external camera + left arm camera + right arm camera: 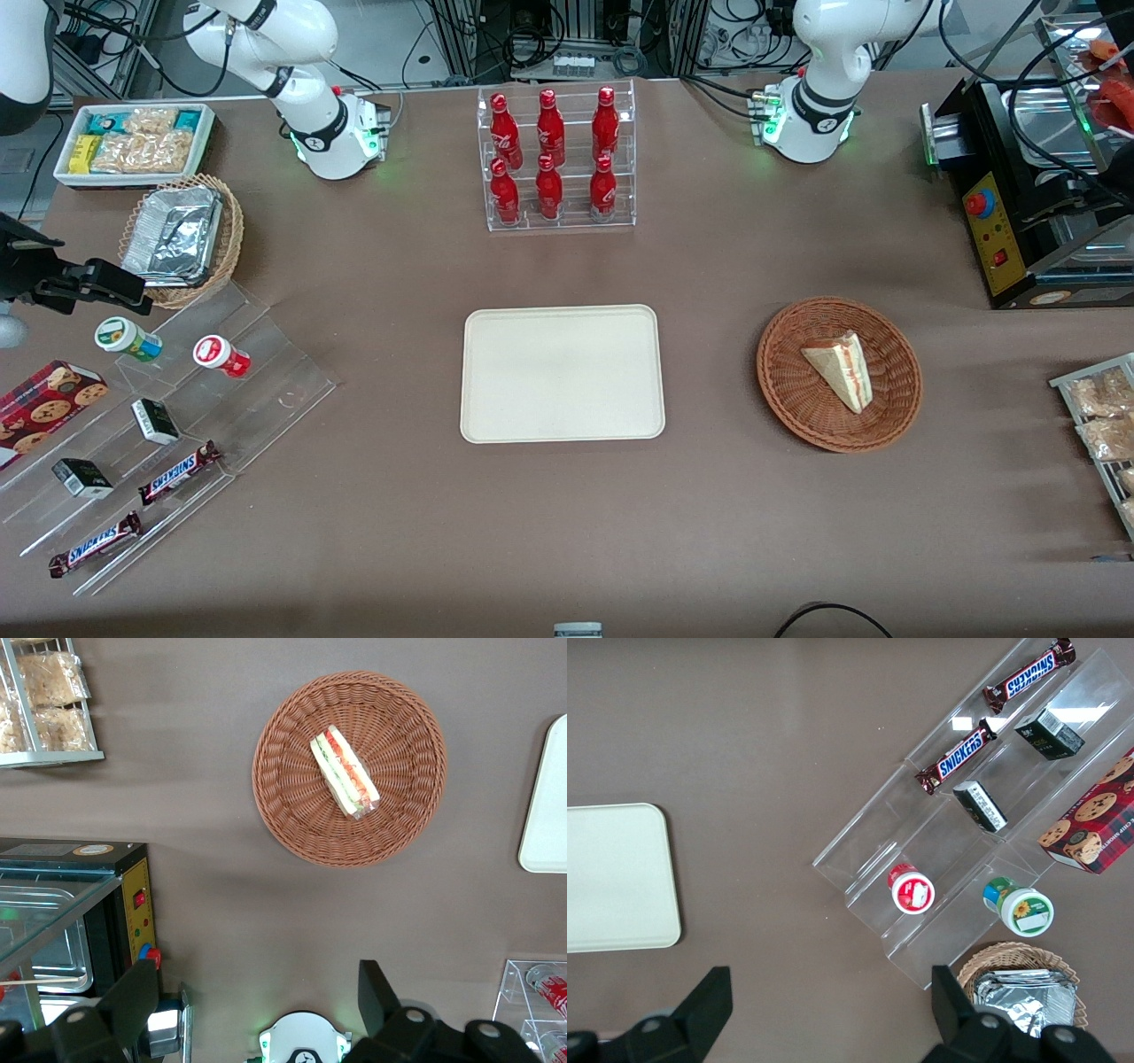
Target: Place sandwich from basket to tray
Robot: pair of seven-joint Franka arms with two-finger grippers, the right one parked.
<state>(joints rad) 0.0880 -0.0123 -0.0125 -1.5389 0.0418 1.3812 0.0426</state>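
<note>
Sandwich (345, 773) lies on its side in the basket (292, 828), well apart from the tray (496, 416). Gripper (257, 1001) high above the table, fingers wide apart, empty. Likely light, soft, wrapped, maybe slippery; pinch gently across the bread faces

Front view: high, looking steeply down on the whole bench (567, 532).
Left wrist view: well above, facing straight down past the hand (257, 1010) onto the basket (292, 815).
Shared: basket (788, 390), sandwich (842, 370) (345, 773), tray (496, 416) (545, 842).
</note>
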